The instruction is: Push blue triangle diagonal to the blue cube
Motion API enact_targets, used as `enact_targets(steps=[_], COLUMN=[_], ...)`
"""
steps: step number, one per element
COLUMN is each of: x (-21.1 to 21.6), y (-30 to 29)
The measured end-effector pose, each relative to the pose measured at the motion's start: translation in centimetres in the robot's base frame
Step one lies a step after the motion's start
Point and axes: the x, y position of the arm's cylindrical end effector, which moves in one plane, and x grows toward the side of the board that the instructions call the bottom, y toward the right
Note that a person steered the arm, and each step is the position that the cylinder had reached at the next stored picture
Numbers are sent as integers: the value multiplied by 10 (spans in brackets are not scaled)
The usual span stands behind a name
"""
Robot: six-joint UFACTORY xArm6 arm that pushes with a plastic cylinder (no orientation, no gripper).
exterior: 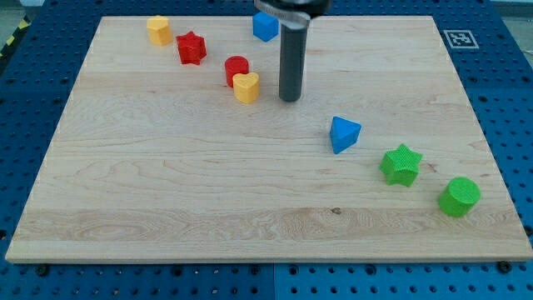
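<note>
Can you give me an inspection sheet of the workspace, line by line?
Surface: wooden board on a blue perforated table.
Job's things: blue triangle right of centre; blue cube at the view's top edge, far apart.
Clutter: yellow block, red star, red cylinder touching yellow heart; green star, green cylinder.
Grippers: my tip up-left of the triangle, not touching.
Cables: nothing seen.
Surroundings: a printed marker.

Your blue triangle (344, 133) lies flat on the tabletop (166, 192), right of centre, one corner aimed at the view's right; your blue cube (265, 26) sits well apart at the top edge, just left of the rod, partly hidden.
</note>
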Motion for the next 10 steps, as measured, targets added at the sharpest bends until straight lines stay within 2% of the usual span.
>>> enact_targets(steps=[1, 2, 3, 4, 8, 10], x=[46, 53, 85, 94, 85, 54], y=[-2, -1, 24, 32, 75, 90])
